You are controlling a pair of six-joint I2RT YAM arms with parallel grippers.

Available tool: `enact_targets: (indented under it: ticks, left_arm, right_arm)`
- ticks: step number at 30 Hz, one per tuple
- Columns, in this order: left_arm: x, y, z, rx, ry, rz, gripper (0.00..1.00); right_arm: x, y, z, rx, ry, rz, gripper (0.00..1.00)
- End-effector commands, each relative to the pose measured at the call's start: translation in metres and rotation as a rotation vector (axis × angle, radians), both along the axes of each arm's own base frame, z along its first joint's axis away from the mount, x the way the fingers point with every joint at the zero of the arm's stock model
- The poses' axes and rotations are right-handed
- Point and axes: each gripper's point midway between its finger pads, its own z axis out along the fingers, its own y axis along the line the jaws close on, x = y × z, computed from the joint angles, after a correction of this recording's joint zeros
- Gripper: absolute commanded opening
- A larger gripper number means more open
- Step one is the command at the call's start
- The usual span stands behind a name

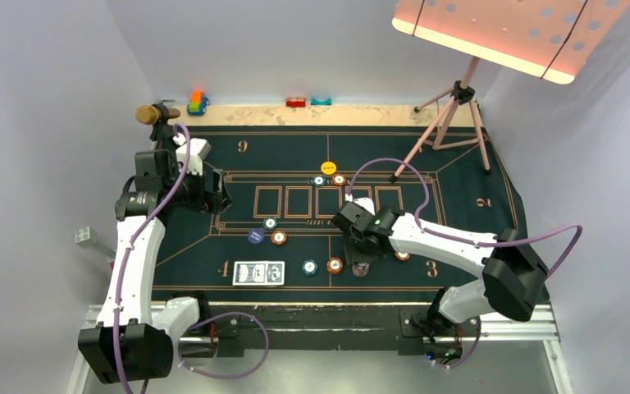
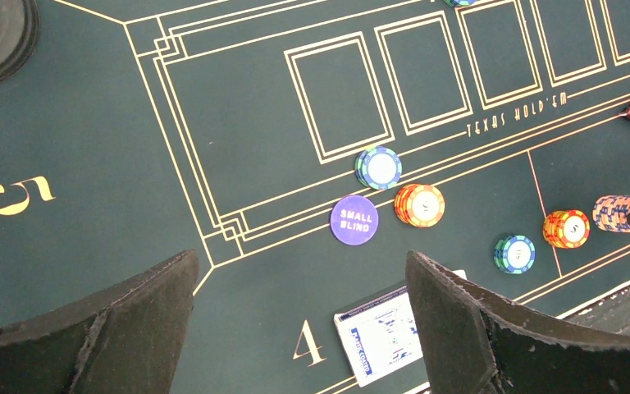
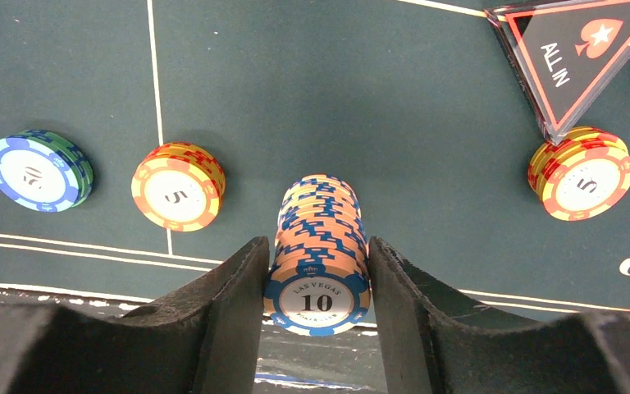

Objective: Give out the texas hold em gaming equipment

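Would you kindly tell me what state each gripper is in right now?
Left gripper: open, empty.
Right gripper: closed on the orange-and-blue chip stack.

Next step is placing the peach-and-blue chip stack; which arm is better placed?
Right. The right gripper presses both sides of the peach-and-blue stack of round chips. The left gripper hangs open, apart from it, above the green felt mat near the purple small-blind disc.
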Motion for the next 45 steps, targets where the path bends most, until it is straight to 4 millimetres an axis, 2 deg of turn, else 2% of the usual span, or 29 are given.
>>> enact_targets:
  ticks: [1, 6, 9, 15, 18, 24, 30, 40, 45]
  left_arm:
    - [0.003, 0.002, 0.006, 0.007, -0.043, -0.010, 1.00]
    - [0.003, 0.001, 0.006, 0.008, -0.043, -0.011, 1.00]
    - [0.003, 0.001, 0.006, 0.007, -0.042, -0.012, 1.00]
    - [0.003, 0.001, 0.006, 0.007, -0.042, -0.012, 1.00]
    - [0.003, 0.001, 0.006, 0.004, -0.042, -0.011, 1.00]
    - [0.003, 0.000, 0.006, -0.005, -0.034, -0.010, 1.00]
    - [0.004, 0.002, 0.007, -0.003, -0.028, 0.003, 1.00]
    - [0.004, 0.003, 0.005, 0.002, -0.027, 0.008, 1.00]
    - [0.004, 0.004, 0.005, 0.008, -0.035, 0.010, 1.00]
  right_arm:
    - [-0.001, 0.002, 0.000, 0.010, 0.000, -0.005, 0.48]
    - [-0.005, 0.004, -0.002, 0.024, 0.016, -0.008, 0.39]
    - [-0.005, 0.006, 0.003, 0.042, 0.009, -0.005, 0.34]
    - [0.006, 0.011, 0.031, 0.044, -0.031, 0.011, 0.22]
    - [0.016, 0.019, 0.050, 0.062, -0.063, 0.023, 0.21]
    - [0.035, 0.033, 0.070, 0.067, -0.102, 0.052, 0.18]
    - [0.066, 0.074, 0.079, 0.099, -0.137, 0.107, 0.18]
    - [0.135, 0.167, 0.056, 0.107, -0.161, 0.209, 0.16]
    - [0.164, 0.199, 0.039, 0.110, -0.171, 0.222, 0.16]
